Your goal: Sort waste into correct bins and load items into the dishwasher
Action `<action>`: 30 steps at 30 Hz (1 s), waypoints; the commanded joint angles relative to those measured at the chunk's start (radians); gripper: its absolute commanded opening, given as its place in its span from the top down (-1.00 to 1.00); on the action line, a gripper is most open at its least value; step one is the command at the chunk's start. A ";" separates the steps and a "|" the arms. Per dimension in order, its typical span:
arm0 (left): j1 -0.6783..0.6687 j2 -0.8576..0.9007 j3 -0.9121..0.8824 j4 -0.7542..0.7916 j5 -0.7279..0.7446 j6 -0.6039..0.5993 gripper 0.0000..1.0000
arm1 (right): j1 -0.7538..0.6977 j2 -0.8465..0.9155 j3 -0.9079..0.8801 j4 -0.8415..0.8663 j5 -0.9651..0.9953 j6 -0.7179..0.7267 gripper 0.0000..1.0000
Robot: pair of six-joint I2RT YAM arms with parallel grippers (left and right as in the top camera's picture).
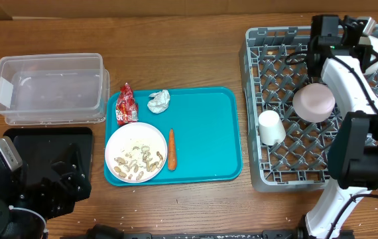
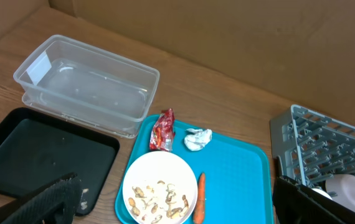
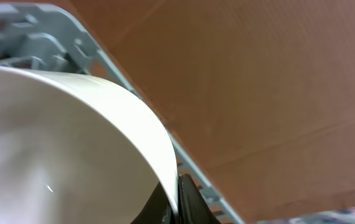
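**Table scene, L to R.**

**(a) Far L:** clear tub (image 1: pixel 48 88), rectangular, thin glossy plastic w/ rounded corners. Just in front of it is the black tray (image 1: pixel 46 156), shallow and matte, w/ a few pale specks at one corner. My L gripper (image 2: pixel 174 190) sits over the table's near L corner, jaws spread wide, holding nothing.

**(b) Centre:** teal tray (image 1: pixel 209 133), smooth plastic, rounded corners. All items lie on its L half.
- Red wrapper (image 1: pixel 126 105): crinkled, shiny.
- Paper ball (image 1: pixel 159 101): white, crumpled, just R of the wrapper.
- White plate (image 1: pixel 136 153): round w/ raised rim, nearer me, carrying the food scraps (image 1: pixel 136 161), beige peanut-shell-like bits.
- Carrot (image 1: pixel 172 149): small, orange, tapered, lying just R of the plate.

**(c) R:** dish rack (image 1: pixel 254 159), grey plastic, square, lattice floor w/ pegs.
- Cup (image 1: pixel 270 126): white, tapered, nr the L wall.
- Upturned bowl (image 1: pixel 314 101): round, smooth, approx. mid-rack.

My R gripper (image 3: pixel 177 200) is at the rack's far R corner. Its fingers are pinched on the thin rim of the held bowl (image 3: pixel 59 149), white and glossy.
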 commanded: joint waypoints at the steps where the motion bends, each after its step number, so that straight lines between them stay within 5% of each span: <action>1: 0.011 -0.005 0.001 0.003 -0.017 -0.006 -1.00 | -0.010 0.010 -0.004 0.007 0.024 -0.046 0.92; 11: 0.011 -0.005 0.001 0.003 -0.017 -0.006 -1.00 | 0.015 0.068 -0.004 -0.014 -0.002 -0.046 0.91; 22: 0.011 -0.005 0.001 0.003 -0.017 -0.006 -1.00 | 0.172 0.040 -0.001 -0.019 -0.025 -0.046 -0.36; 30: 0.011 -0.005 0.001 0.003 -0.017 -0.006 -1.00 | 0.306 -0.153 0.006 -0.039 -0.063 -0.035 -0.74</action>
